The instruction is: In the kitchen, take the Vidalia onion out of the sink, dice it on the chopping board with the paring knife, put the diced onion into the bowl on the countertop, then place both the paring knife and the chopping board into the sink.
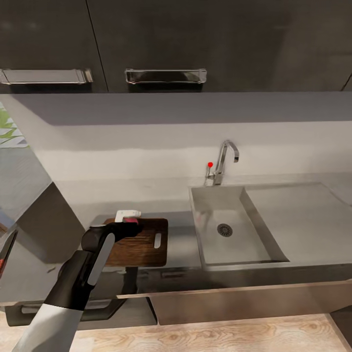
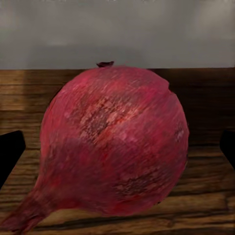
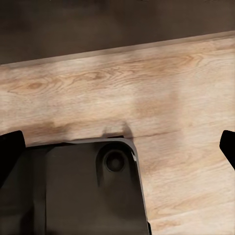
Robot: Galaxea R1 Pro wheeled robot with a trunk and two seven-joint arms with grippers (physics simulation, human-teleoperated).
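The Vidalia onion [image 2: 115,142], red-purple and papery, rests on the chopping board [image 1: 146,244], a brown wooden board with a slot hole on the countertop [image 1: 73,200] left of the sink [image 1: 234,225]. My left gripper [image 1: 128,226] is over the board's far edge, open, with a finger on each side of the onion [image 1: 131,221] and apart from it. In the left wrist view the left gripper [image 2: 117,152] stays wide around it. A white part of my left gripper peeks out at the board's far edge. At the left edge lies a slim dark blade, likely the paring knife [image 1: 9,244]. My right gripper [image 3: 117,147] hangs open and empty over the floor.
The faucet [image 1: 226,164] with a red-tipped lever stands behind the sink basin, and a drainboard [image 1: 303,215] extends right of it. Dark upper cabinets [image 1: 166,44] hang above. The right wrist view shows wood floor [image 3: 161,88] and the robot's dark base [image 3: 88,191].
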